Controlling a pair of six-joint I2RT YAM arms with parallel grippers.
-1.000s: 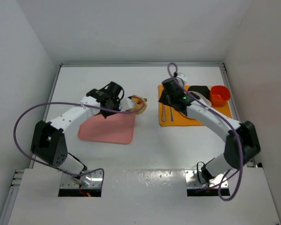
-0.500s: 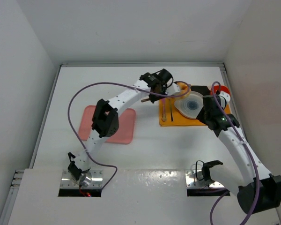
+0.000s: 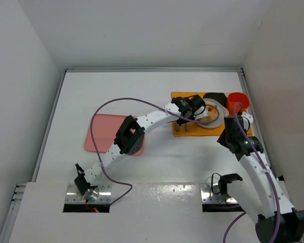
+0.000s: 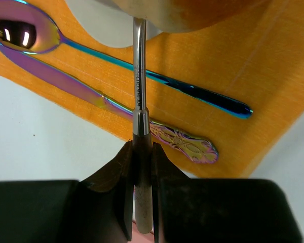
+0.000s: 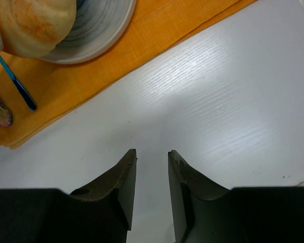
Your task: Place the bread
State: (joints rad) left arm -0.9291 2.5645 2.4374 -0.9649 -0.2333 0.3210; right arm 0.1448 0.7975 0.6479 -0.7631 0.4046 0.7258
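The bread [image 5: 33,23], a round golden-brown bun, hangs over the left rim of the grey-ringed plate [image 5: 99,28], carried on the end of a metal-shafted tool [image 4: 139,76]. Its underside fills the top edge of the left wrist view, bread [image 4: 192,10]. My left gripper [image 4: 142,149] is shut on the tool's beige handle, above the orange mat [image 4: 243,61]. From above, the left gripper [image 3: 190,106] sits beside the plate [image 3: 219,117]. My right gripper [image 5: 152,154] is open and holds nothing, over bare white table just off the mat's near edge, right gripper [image 3: 234,130].
An iridescent spoon [image 4: 20,33] and a knife [image 4: 182,142] lie on the orange mat under the tool. An orange cup [image 3: 237,99] and a black object [image 3: 215,97] stand at the mat's far right. A pink mat [image 3: 104,134] lies on the left.
My left arm swung from the pink mat across to the orange mat, bringing the bread over the plate. The right arm pulled back off the mat toward the near right, jaws narrowing slightly.
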